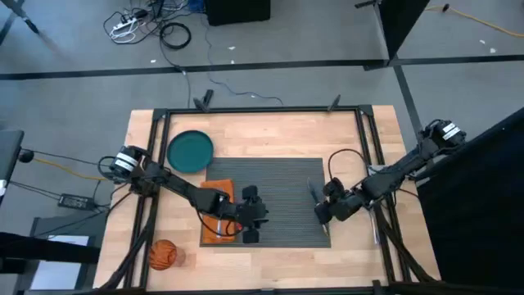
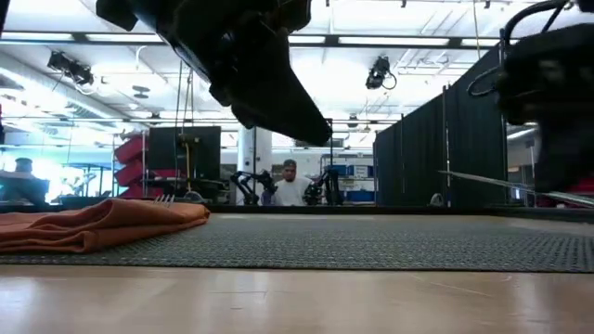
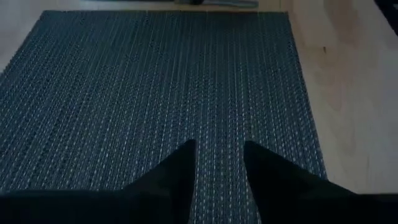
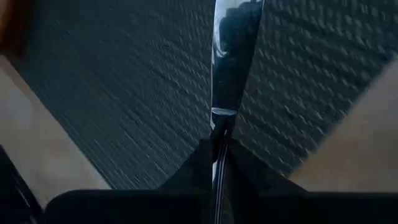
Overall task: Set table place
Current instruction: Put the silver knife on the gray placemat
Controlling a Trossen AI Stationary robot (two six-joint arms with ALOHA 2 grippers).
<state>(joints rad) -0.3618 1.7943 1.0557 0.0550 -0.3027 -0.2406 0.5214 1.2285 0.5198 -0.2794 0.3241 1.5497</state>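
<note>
- A silver knife [image 4: 231,62] is seen clamped between the fingers of the right gripper [image 4: 219,155] in the right wrist view, blade stretched over the placemat [image 1: 282,192]; from above only a thin sliver shows there.
- The left gripper [image 3: 217,163] is shown released, fingers slightly parted with nothing between them, above the placemat's weave.
- The orange napkin [image 1: 217,209] is found folded at the placemat's left edge, partly covered by the left arm; in the low view it is seen as a folded heap.
- The teal plate [image 1: 190,151] is set on the bare worktop [image 1: 270,127], just beyond the placemat's far left corner.
- The orange ball [image 1: 162,255] is placed near the front left corner.
- Another piece of cutlery [image 1: 376,223] is left beside the right arm.
</note>
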